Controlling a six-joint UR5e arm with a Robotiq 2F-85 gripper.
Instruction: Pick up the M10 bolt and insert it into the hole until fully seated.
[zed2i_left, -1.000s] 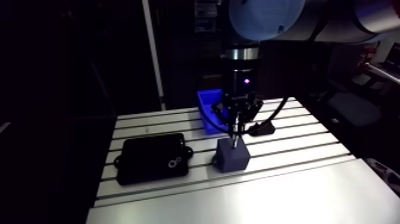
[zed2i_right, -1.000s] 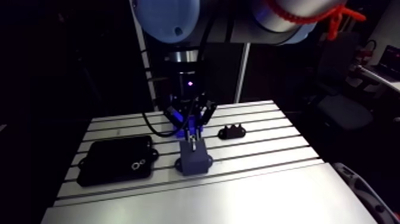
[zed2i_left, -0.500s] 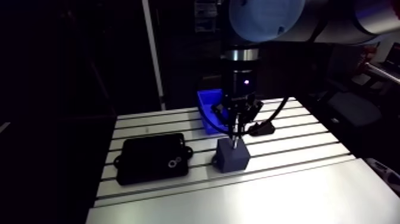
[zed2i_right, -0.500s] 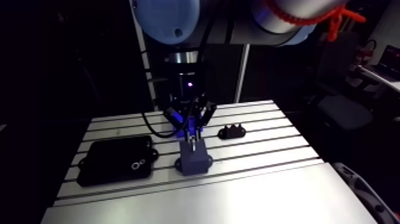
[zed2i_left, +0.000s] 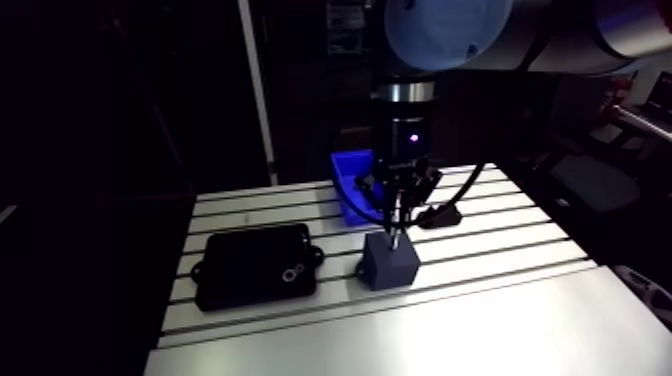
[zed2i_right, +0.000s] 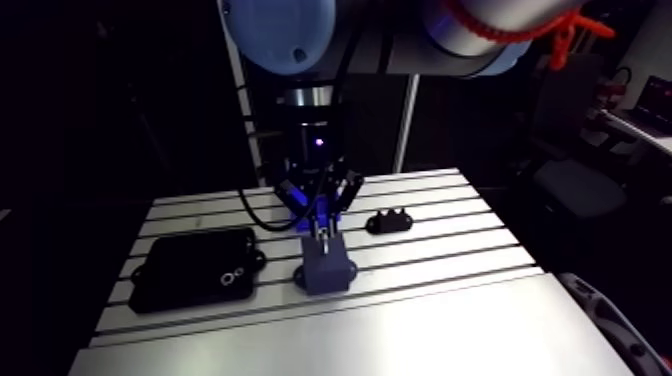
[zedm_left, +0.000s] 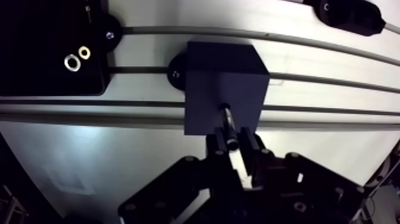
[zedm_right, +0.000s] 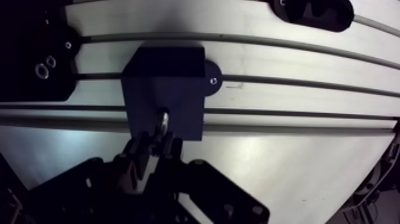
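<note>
On the slotted aluminium surface (zed2i_left: 480, 320) a dark blue block (zedm_left: 223, 83) is fixed. The M10 bolt (zedm_left: 226, 116) is clamped between the fingers of the end effector (zedm_left: 233, 146), with its tip meeting the block's top face. Insertion is judged under way, so a straight downward push is called for until the bolt is seated.

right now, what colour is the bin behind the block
Bright blue; the bin shows best in the arm view.
</note>
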